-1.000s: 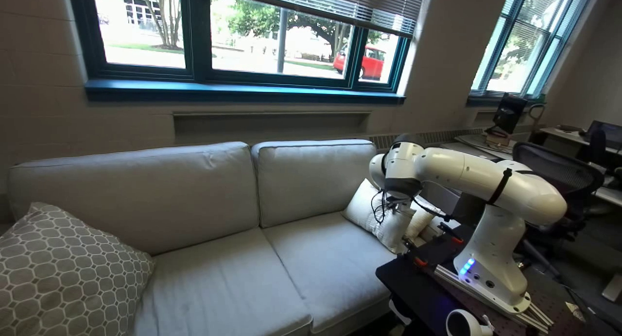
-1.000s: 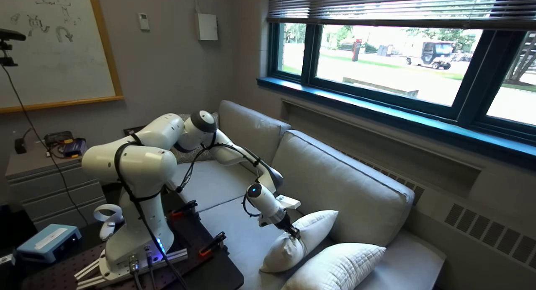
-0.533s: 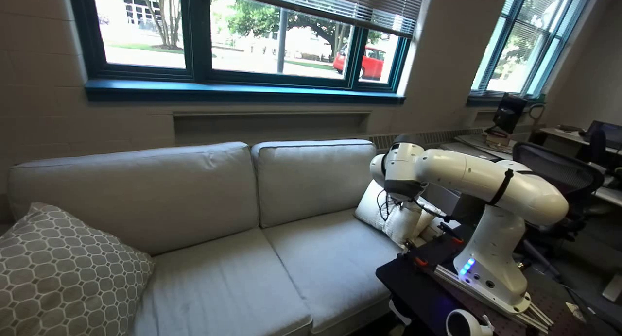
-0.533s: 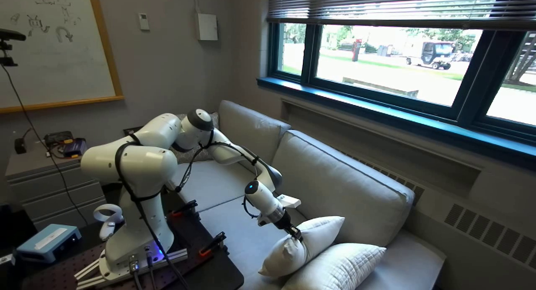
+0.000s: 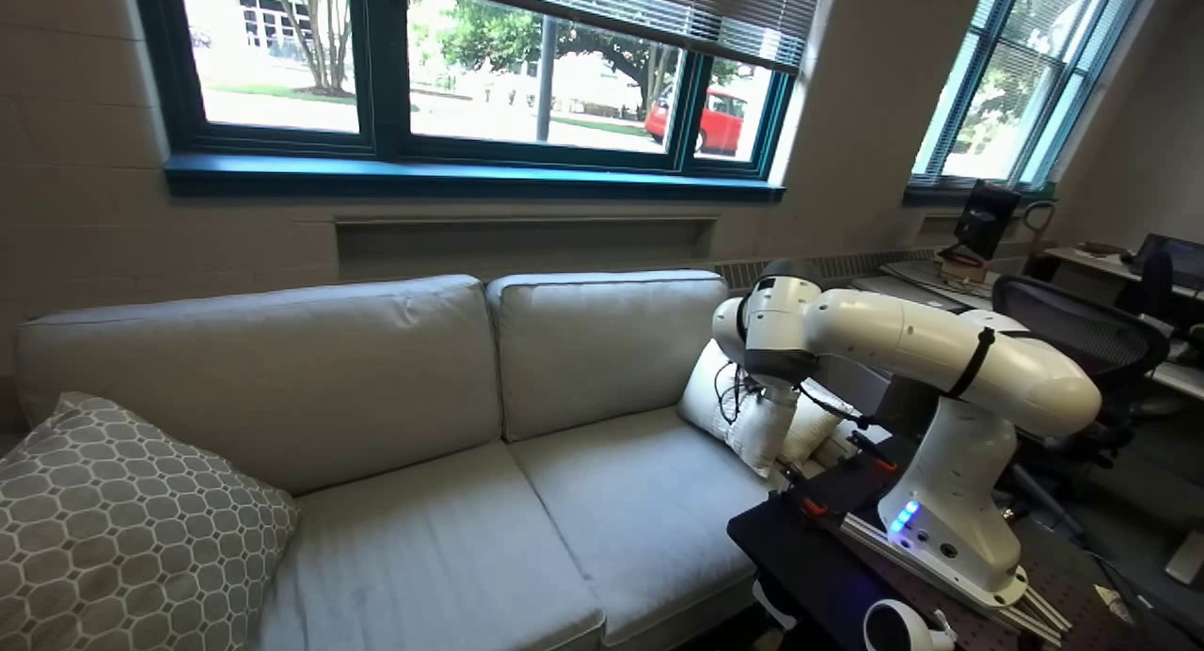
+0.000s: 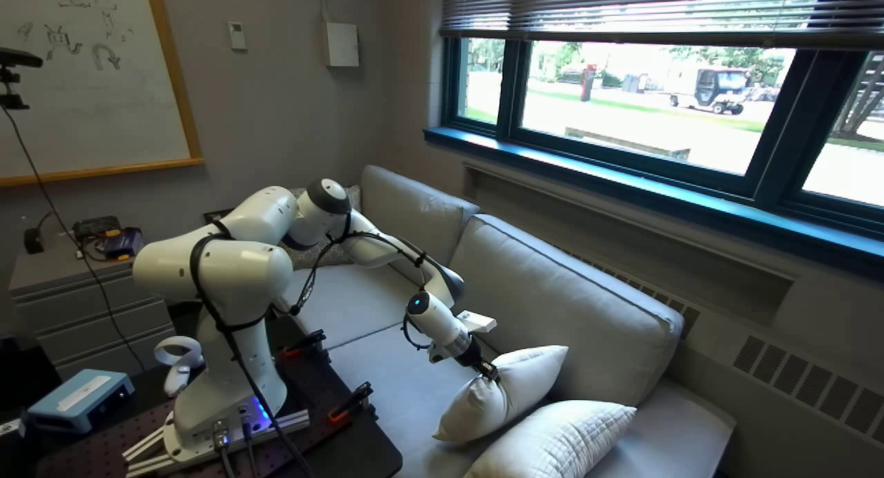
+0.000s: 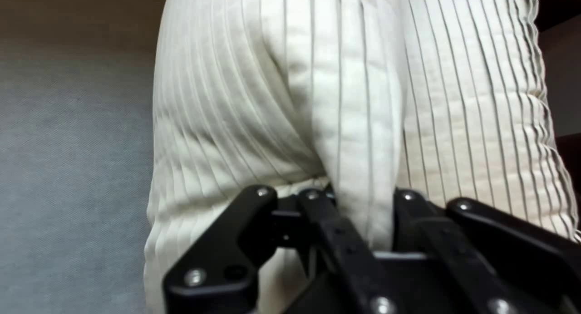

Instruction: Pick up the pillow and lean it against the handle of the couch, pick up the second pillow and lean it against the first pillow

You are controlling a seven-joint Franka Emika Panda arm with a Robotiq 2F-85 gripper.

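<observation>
My gripper (image 7: 364, 205) is shut on a pinched fold of the second pillow (image 7: 218, 123), off-white with fine stripes; the fold sits between the black fingers. In an exterior view the gripper (image 6: 489, 373) comes down from upper left onto the middle of that pillow (image 6: 530, 376), which bulges on both sides of the grip. The pillow (image 6: 559, 438) lies beside it at the end of the couch, by the handle of the couch (image 6: 680, 429). Whether the two pillows touch I cannot tell. The arm partly covers the second pillow (image 5: 701, 383) in an exterior view.
The couch (image 5: 602, 472) has tall back cushions (image 6: 566, 305) close behind the held pillow. A grey patterned cushion (image 5: 141, 529) leans at the far end. The robot's black table (image 6: 359, 450), with clamps on its edge, stands along the couch front.
The held pillow first moved toward the pillow by the handle and lower, then rose slightly and swung a little back. The grip on it stayed shut; the other pillow has not moved.
</observation>
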